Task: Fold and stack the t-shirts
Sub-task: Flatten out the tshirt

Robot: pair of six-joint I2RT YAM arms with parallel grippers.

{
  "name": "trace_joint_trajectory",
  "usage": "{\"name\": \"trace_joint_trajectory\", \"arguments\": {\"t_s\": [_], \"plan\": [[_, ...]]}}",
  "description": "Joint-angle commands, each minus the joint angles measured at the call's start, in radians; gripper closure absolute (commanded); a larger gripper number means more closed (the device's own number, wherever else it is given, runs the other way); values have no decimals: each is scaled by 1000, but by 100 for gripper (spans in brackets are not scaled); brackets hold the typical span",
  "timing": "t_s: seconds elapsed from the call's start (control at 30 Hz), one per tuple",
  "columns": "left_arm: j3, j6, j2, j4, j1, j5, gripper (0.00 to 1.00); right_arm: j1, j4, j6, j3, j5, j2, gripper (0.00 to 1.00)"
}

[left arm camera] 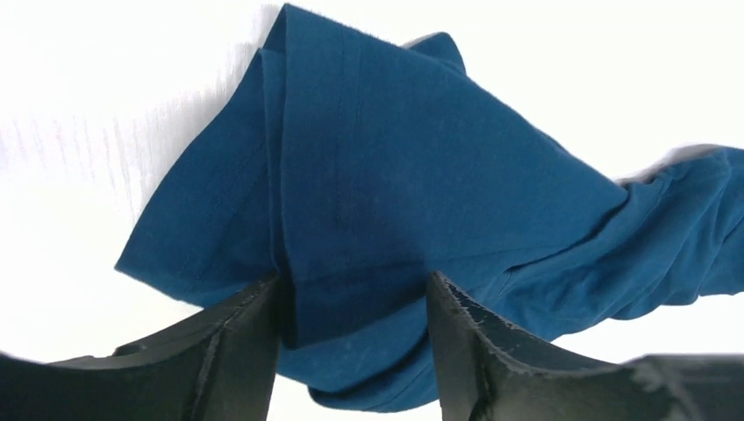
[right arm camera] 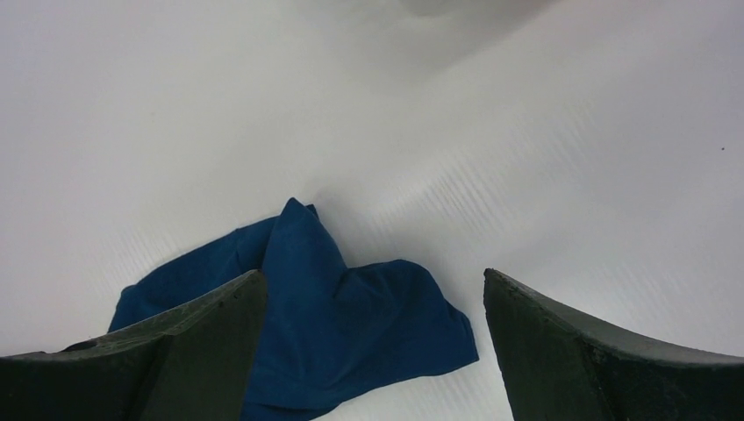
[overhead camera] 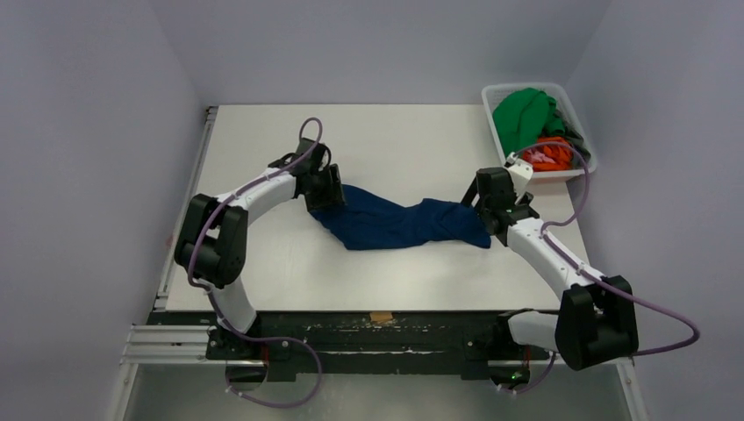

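Our navy t-shirt (overhead camera: pixel 399 225) lay bunched and unfolded on the tabletop (overhead camera: pixel 263 132). The left gripper (left arm camera: pixel 353 289) straddled one end, jaws apart; the right gripper (right arm camera: pixel 373 276) hung open over the other. The other t-shirts (overhead camera: pixel 525 116) sat in the basket (overhead camera: pixel 526 86), none stacked.

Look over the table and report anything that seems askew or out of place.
The navy t-shirt lies bunched into a twisted rope across the table, not spread flat, stretched between the left pincer and the right pincer. Nothing looks spilled or damaged.
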Motion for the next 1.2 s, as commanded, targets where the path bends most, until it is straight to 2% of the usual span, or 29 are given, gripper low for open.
{"name": "trace_joint_trajectory", "arguments": {"t_s": [0.0, 0.2, 0.23, 0.3, 0.57, 0.77, 0.8, 0.93, 1.03, 1.17], "plan": [[71, -4, 22, -5, -11, -16, 47, 0, 18, 44, 12, -23, 42, 10], [101, 1, 20, -25, -19, -40, 67, -1, 3, 50, 26, -26, 76, 11], [103, 3, 17, -26, -20, -46, 76, -1, 0, 54, 25, -26, 78, 11], [106, 6, 12, -28, -21, -47, 100, -1, -6, 59, 24, -28, 80, 11], [-42, -8, -169, 58, -29, -97, 100, -2, 27, 70, 6, -56, 115, 16], [-136, -10, -334, 100, -29, -112, 100, -2, 125, 38, 23, -149, 226, 33], [-146, -9, -350, 107, -29, -112, 100, -2, 127, 37, 32, -177, 245, 38], [-149, -8, -369, 94, -29, -99, 100, -1, 191, 21, 19, -302, 272, 67], [-166, -16, -396, 87, -29, -102, 100, 0, 188, 14, 2, -323, 236, 100], [-191, -22, -471, 75, -29, -112, 100, 0, 158, 5, -24, -328, 95, 100]]}}
